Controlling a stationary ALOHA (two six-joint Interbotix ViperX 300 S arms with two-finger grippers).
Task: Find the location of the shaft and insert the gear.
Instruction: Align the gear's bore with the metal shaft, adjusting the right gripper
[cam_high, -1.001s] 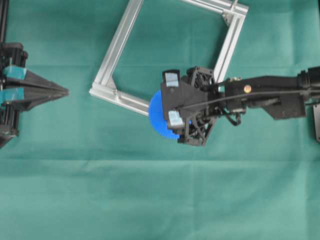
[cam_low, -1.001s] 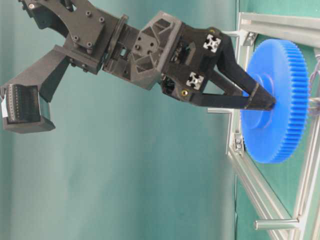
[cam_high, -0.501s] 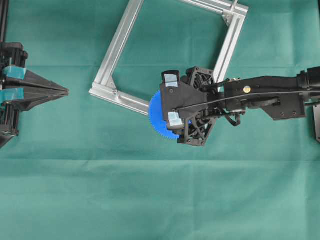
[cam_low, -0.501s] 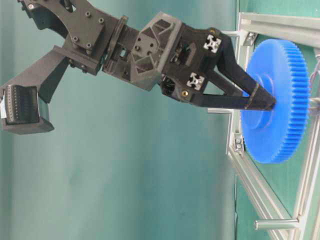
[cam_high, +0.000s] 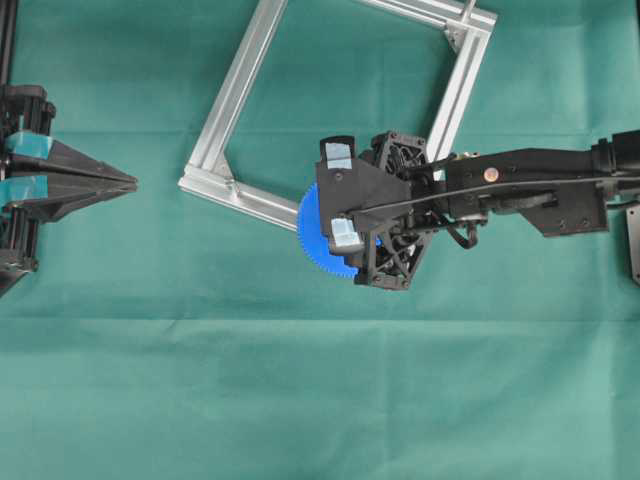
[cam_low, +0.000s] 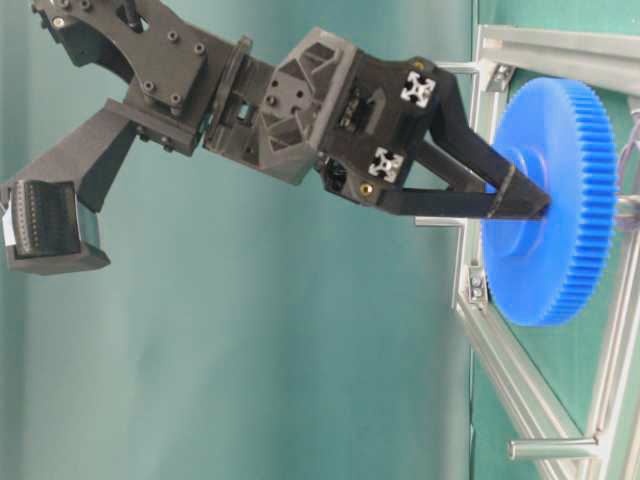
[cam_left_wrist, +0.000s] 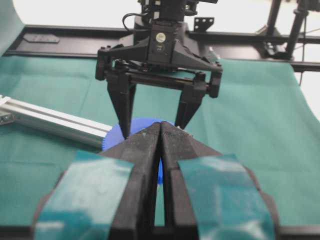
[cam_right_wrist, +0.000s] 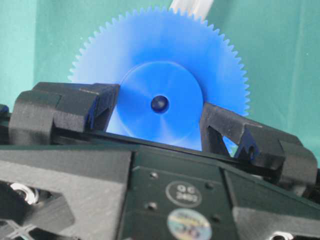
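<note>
- Green cloth (cam_high: 300, 400) covered the table, faint fold lines crossing it.
- Silver aluminium extrusion frame (cam_high: 235, 95) lay flat on the cloth, turned diamond-wise.
- Triangular corner brackets (cam_high: 455, 38) sat inside the frame's corners.

You see a bright blue gear (cam_right_wrist: 161, 100) with fine teeth around its rim. The right hand (cam_low: 520, 200) is matt black; the left hand (cam_left_wrist: 160, 137) is black with teal tape patches. The frame (cam_high: 235, 95) is bare silver, and the bench (cam_high: 300, 400) wears plain green cloth.
</note>
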